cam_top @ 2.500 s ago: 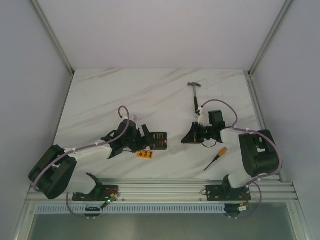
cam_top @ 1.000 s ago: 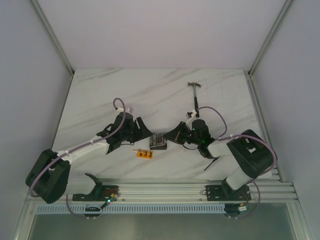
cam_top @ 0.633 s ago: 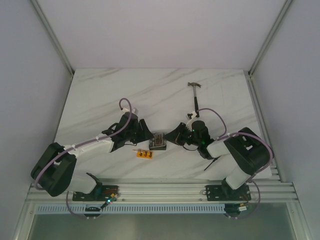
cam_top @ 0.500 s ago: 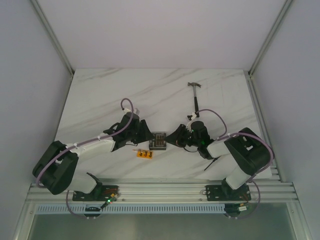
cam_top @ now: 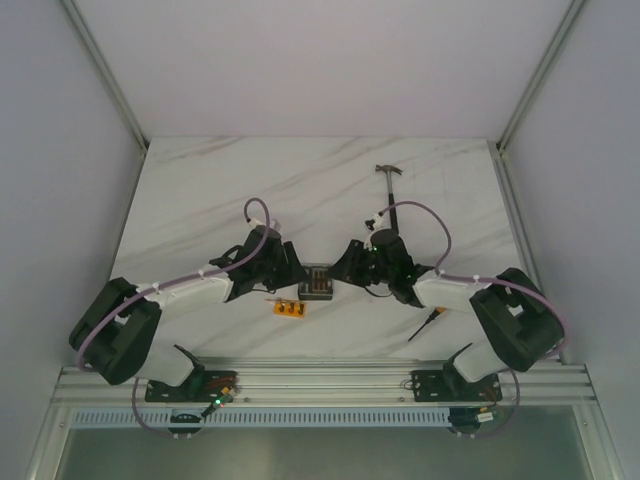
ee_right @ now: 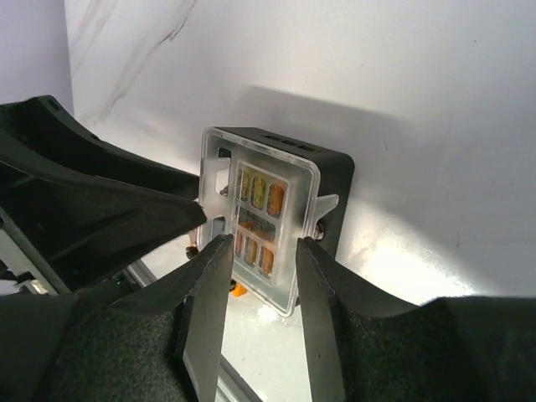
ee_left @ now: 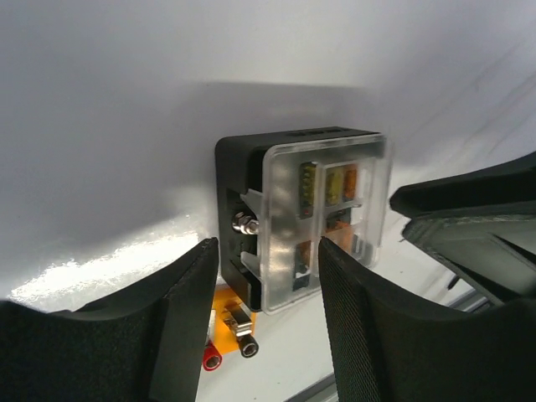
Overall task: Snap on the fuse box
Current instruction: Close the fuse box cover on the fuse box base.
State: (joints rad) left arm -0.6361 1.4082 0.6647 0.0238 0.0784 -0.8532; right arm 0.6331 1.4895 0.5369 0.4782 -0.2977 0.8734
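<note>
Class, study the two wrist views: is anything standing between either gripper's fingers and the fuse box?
Nothing visible does. The fuse box, with its clear cover on, sits straight ahead of the left gripper and the right gripper. Both have their fingers apart, and no other object lies in either gap.

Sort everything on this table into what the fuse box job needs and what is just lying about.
For the job:
- fuse box, black
- clear cover over its fuses
- left gripper and right gripper, one on each side of the box

Lying about:
- hammer
- screwdriver with an orange handle
- small orange strip beside the box
</note>
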